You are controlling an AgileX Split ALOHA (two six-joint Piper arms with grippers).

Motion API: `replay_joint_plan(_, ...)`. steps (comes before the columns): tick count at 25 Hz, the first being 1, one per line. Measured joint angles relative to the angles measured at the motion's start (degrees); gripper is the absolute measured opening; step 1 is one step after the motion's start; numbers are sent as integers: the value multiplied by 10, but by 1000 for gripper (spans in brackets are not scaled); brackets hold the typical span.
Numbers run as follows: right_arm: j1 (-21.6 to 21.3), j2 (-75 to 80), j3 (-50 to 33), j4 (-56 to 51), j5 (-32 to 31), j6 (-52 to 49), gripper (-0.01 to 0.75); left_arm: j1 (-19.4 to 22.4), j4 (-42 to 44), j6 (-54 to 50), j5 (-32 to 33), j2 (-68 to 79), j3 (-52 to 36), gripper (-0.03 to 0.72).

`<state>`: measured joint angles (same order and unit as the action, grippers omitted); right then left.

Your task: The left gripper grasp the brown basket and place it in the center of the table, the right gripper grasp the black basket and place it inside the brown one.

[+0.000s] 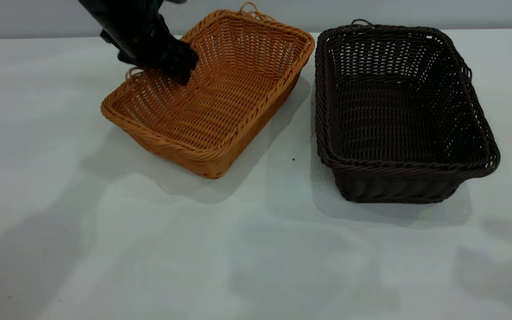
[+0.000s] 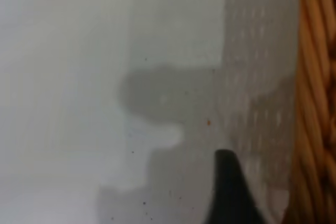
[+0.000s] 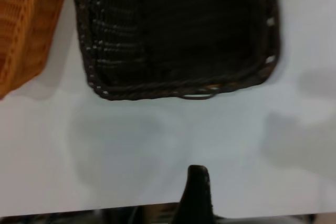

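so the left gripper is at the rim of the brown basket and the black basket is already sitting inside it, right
Not quite. The left gripper is at the rim of the brown basket, but the black basket is not inside it. The exterior view shows it standing beside the brown one on the table, with a gap of bare tabletop between them.
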<state>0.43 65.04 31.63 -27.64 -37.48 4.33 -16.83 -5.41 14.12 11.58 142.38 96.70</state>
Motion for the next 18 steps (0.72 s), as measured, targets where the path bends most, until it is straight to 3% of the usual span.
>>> replay_joint_plan(5, 0, 105, 1, -150, 21, 75, 584, 1, -1, 1, -4, 1, 1, 96)
replay_joint_plan(18, 50, 394, 10, -655, 39, 358, 584, 18, 4, 4, 26, -126, 1, 76)
